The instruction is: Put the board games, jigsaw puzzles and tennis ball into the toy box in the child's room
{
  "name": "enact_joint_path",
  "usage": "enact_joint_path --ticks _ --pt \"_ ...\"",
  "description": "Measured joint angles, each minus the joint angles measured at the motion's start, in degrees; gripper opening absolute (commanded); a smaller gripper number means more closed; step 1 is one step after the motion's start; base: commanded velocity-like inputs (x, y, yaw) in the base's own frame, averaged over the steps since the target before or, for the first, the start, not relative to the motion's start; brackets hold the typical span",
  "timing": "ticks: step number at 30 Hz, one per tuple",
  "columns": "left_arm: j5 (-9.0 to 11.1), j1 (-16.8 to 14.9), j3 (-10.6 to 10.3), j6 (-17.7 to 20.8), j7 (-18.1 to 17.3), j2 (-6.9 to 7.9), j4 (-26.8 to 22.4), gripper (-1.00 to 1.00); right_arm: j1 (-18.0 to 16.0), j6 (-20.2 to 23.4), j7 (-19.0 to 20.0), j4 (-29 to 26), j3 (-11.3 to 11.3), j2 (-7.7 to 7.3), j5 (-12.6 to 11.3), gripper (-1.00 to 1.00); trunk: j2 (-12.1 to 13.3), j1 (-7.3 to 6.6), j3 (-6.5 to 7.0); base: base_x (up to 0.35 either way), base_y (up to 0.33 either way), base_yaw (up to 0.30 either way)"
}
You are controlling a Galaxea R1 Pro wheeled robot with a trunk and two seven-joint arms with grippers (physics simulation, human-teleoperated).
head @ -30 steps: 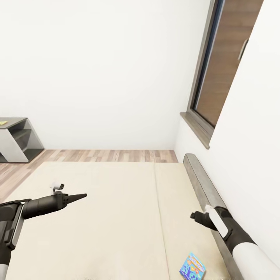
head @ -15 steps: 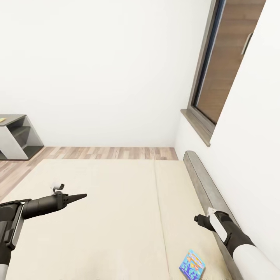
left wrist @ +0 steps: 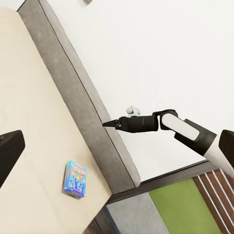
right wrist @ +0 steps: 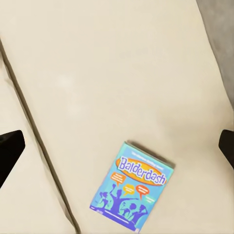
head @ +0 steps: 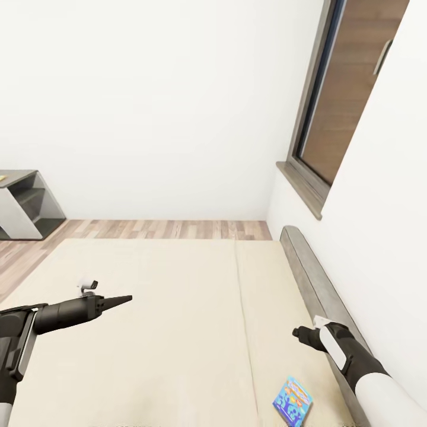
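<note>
A small blue board game (head: 293, 400), lettered Balderdash, lies flat on the cream bed (head: 166, 332) close to the grey headboard (head: 308, 279). In the right wrist view the same blue box (right wrist: 134, 186) sits on the mattress below and between the two fingers (right wrist: 9, 146), which stand far apart. My right gripper (head: 296, 333) hovers open above the mattress, a little beyond the box and beside the headboard. My left gripper (head: 127, 298) hangs open and empty over the bed's left half. The left wrist view shows the box (left wrist: 74, 179) and the right arm (left wrist: 185, 129) along the headboard.
A grey open shelf unit (head: 24, 210) stands on the wood plank floor (head: 166, 229) at the far left. White walls close the room behind the bed and to the right. A dark-framed opening with a brown wooden panel (head: 350, 101) sits above the headboard.
The whole view has shifted a little, with the shelf unit sliding towards the left edge and the blue box rising slightly in the picture. Both arms hold about the same pose.
</note>
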Motion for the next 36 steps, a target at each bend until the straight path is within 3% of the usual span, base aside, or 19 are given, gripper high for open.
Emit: enact_joint_path --ticks 36 --pt "0.1 0.0 -0.1 -0.1 0.0 -0.12 0.0 1.0 0.0 0.0 0.3 0.1 -0.1 0.01 0.0 1.0 0.0 0.0 -3.39 0.0 0.0 -0.004"
